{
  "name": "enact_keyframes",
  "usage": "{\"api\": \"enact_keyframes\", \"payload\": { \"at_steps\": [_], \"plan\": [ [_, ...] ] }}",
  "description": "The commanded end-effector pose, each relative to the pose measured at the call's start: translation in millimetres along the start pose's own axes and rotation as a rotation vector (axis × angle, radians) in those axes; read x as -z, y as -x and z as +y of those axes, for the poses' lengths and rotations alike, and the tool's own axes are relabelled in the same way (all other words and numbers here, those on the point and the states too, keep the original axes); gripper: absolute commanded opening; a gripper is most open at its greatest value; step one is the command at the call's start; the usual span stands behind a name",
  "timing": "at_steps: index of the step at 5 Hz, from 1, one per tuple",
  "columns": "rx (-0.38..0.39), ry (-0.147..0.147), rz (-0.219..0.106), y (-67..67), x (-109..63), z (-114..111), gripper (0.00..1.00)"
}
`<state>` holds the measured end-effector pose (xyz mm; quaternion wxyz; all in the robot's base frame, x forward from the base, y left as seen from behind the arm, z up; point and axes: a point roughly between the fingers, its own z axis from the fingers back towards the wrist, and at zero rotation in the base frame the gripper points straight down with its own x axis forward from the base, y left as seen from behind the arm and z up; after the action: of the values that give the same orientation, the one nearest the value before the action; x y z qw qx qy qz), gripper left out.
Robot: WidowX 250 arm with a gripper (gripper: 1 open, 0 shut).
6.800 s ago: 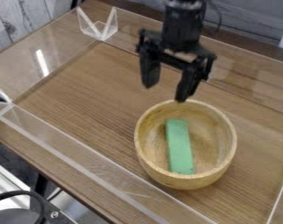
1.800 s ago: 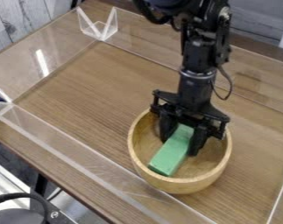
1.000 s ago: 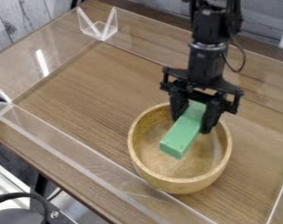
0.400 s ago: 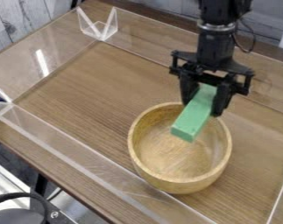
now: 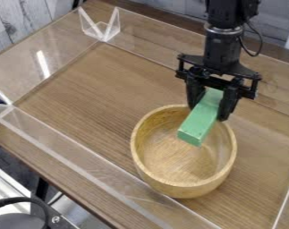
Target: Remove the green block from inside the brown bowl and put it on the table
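The bowl (image 5: 182,168) sits on the table (image 5: 80,98); jaws (image 5: 210,97) behind.

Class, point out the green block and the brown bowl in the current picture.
Green block (image 5: 197,124): camera view, the middle of its long face.
Brown bowl (image 5: 174,168): camera view, the bare inside.

Bright green block (image 5: 199,122), tan bowl (image 5: 162,162)

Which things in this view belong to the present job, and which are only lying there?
For the job:
- bright green rectangular block, held in the black gripper
- light tan round wooden bowl
- brown wood-grain table

Only lying there:
- clear plastic, angular object at the far left
- black cable-like loop in the near left corner
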<state>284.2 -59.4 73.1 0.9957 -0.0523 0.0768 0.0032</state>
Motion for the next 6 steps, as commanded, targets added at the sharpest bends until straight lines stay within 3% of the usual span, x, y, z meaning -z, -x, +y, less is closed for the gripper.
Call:
{"api": "enact_keyframes", "payload": {
  "at_steps": [1,4,6],
  "plan": [
    [0.009,0.005,-0.059,-9.8,-15.3,-2,0.00],
    [0.007,-0.001,-0.059,-16.6,-11.4,0,0.00],
    [0.010,0.005,-0.087,-17.0,-25.9,5,0.00]
  ]
}}
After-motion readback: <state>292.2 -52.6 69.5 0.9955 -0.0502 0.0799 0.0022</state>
